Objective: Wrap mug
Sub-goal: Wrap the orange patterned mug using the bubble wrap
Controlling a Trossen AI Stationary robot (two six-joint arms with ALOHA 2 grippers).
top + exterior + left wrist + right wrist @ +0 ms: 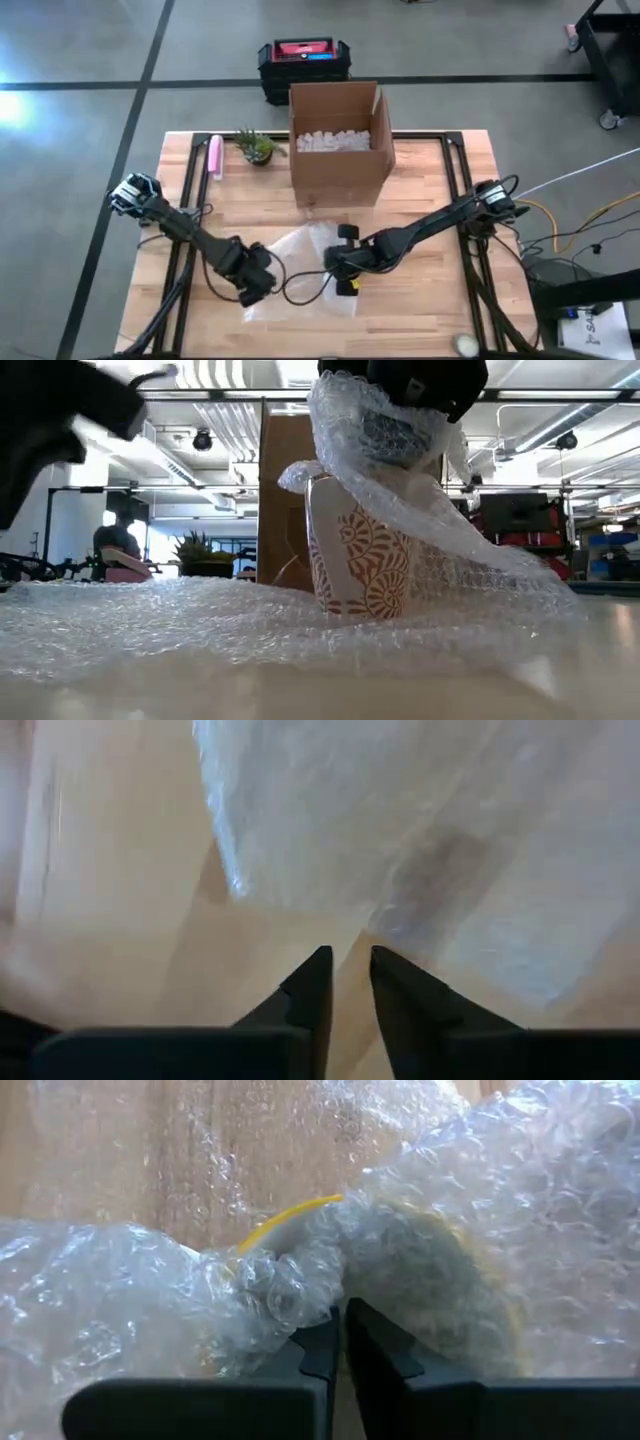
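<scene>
1. I see the mug [362, 550] standing upright on the bubble wrap [300, 262] near the front middle of the table [430, 300]. It is white with an orange-brown swirl pattern, and part of the sheet is pulled up and draped over its top and down one side.
2. In the right wrist view the mug's yellow rim [285, 1225] shows through the wrap, and its inside looks whitish-grey. I cannot tell whether anything is in it.
3. My right gripper [346, 262] is at the mug, directly above it. Its fingers [322, 1342] are pressed close together and pinch a bunched fold of bubble wrap at the rim.
4. My left gripper [262, 284] sits low over the table at the sheet's left edge, near the mug but apart from it. Its fingers [312, 982] are nearly together with a thin gap and hold nothing. The edge of the wrap lies just ahead of the tips.
5. Behind the sheet stands an open cardboard box [340, 150], flaps up, with white packing pieces [332, 141] lying in the bottom.
6. To the box's left, a small potted plant [258, 147] and a pink stick-like thing [214, 157] sit near the back edge.
7. On the floor beyond the table is a black crate [303, 68] with a red top.
</scene>
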